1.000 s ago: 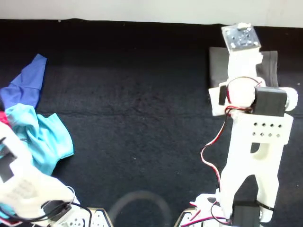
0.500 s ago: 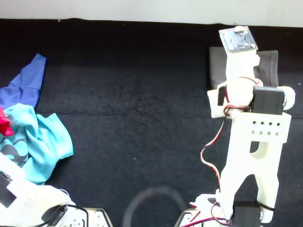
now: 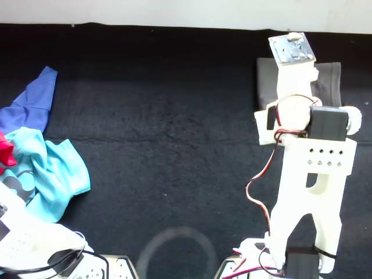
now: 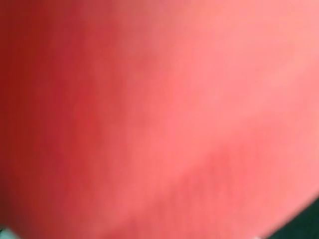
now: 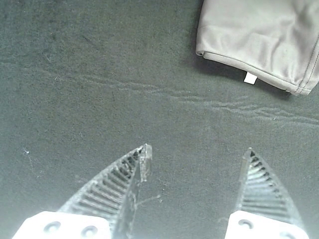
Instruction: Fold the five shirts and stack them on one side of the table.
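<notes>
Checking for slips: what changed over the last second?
The left arm drew back toward its base, uncovering more of the teal shirt and a red shirt. The right arm shifted slightly, its gripper open. The blue shirt and folded grey shirt stayed put.

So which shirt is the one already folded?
Look across the black table to its far edge, past the tall white right arm. The grey shirt lies there, flat and squared off, unlike the bright shirts crumpled in a heap opposite.
</notes>
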### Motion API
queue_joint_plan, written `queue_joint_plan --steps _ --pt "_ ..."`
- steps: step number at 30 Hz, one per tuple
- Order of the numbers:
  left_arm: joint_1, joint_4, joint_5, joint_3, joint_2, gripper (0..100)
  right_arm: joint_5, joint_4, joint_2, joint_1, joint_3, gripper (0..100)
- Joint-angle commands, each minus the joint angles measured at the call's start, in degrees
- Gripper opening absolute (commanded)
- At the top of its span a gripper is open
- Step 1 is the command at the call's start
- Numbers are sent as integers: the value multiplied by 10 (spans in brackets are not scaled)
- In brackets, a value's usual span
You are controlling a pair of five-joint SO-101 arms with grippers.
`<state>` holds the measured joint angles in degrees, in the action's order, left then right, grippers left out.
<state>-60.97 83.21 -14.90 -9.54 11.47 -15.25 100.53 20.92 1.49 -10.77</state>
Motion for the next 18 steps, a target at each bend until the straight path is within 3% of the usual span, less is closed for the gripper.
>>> queue_joint_plan --steps 1,7,10,14,18 --pt "27 9 11 -52 -9 9 -3 3 19 5 1 278" --pt "42 110 46 -193 -8 14 -3 3 19 5 1 278" --pt "56 166 47 -223 -3 88 -3 3 19 5 1 278" --pt "65 149 47 -175 -2 264 -3 3 19 5 1 278" --pt "56 84 46 -113 -2 252 -3 3 19 5 1 278"
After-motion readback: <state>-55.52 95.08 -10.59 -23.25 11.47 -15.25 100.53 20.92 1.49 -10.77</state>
